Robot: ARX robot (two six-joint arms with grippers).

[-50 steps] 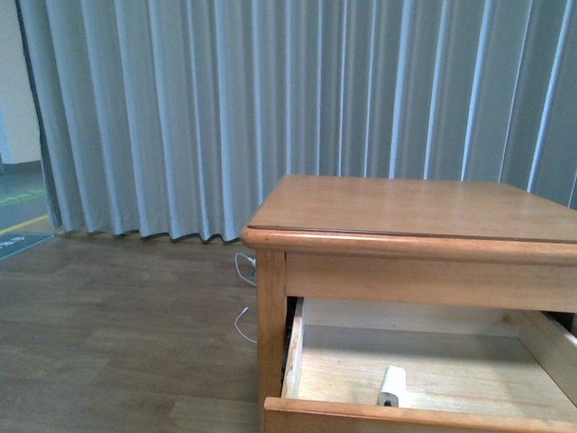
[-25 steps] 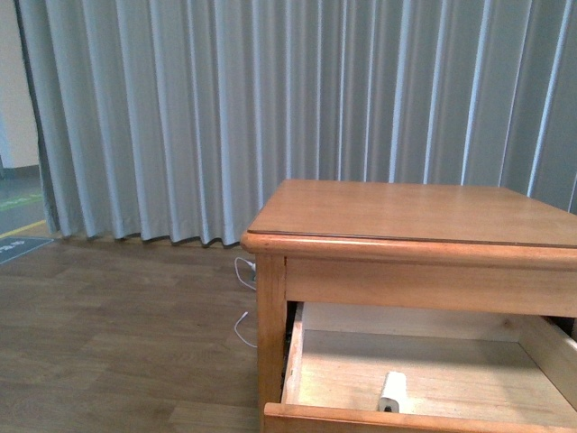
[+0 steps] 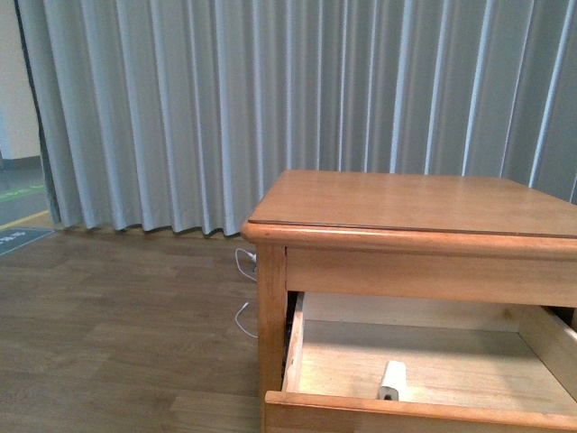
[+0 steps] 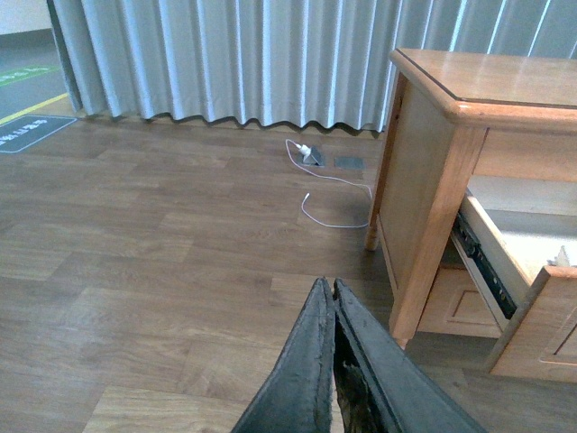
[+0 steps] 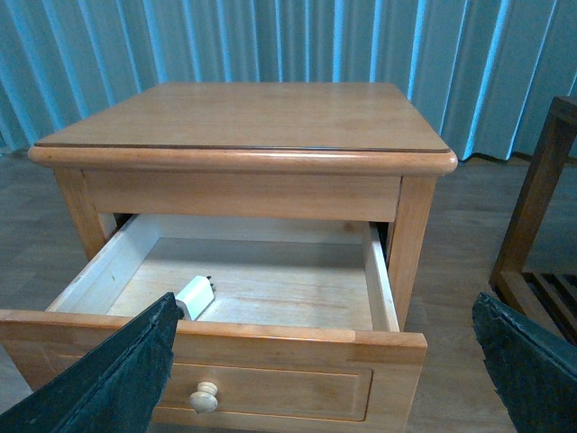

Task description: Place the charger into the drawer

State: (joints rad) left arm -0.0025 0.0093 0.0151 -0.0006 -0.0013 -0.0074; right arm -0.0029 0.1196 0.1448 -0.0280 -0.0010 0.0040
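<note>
The upper wooden drawer [image 5: 270, 374] of the light-brown bedside table stands pulled out; its panel front has a round knob [image 5: 205, 396]. The white cube charger [image 5: 195, 295] lies on the drawer floor near the front; it also shows in the front view [image 3: 392, 379]. Its black cable is hidden. My right gripper [image 5: 325, 379] is open and empty, its fingers wide apart in front of the drawer front. My left gripper [image 4: 332, 287] is shut and empty, over the wood floor to the left of the table. The drawer's side [image 4: 509, 271] shows in the left wrist view.
The table top [image 3: 406, 203] is bare. Grey curtains [image 3: 270, 99] hang behind. Thin white cables [image 4: 329, 185] lie on the floor by the table's left leg. A wooden rack [image 5: 541, 234] stands at the table's right. The lower drawer front [image 4: 460, 302] is closed.
The front view has shifted slightly, so the table and drawer sit a little differently in frame. The charger stays on the drawer floor.
</note>
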